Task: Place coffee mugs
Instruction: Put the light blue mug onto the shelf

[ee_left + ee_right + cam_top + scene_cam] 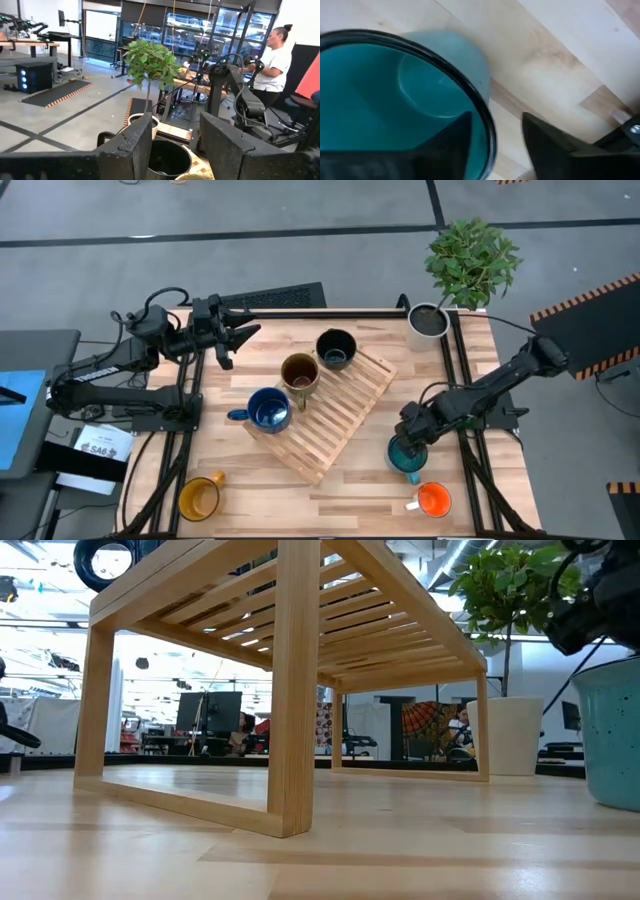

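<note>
Seen from above, the left gripper (243,338) waited in the upper left of the frame, jaws spread and empty. Six coffee mugs were counted. Lower left stood the yellow mug (199,499) on the bare table (300,505). At centre, the dark blue mug (268,410), olive-brown mug (299,373) and black mug (335,349) sat on the one slatted wooden rack (345,415). Lower right, the right gripper (409,439) was over the teal mug (404,456), one finger inside the rim, one outside, not visibly clamped. The orange mug (433,500) stood just below. The mugs looked rigid, glazed, probably slippery and breakable; the rim wall seemed the best hold. One white plant pot (428,321) stood upper right.
</note>
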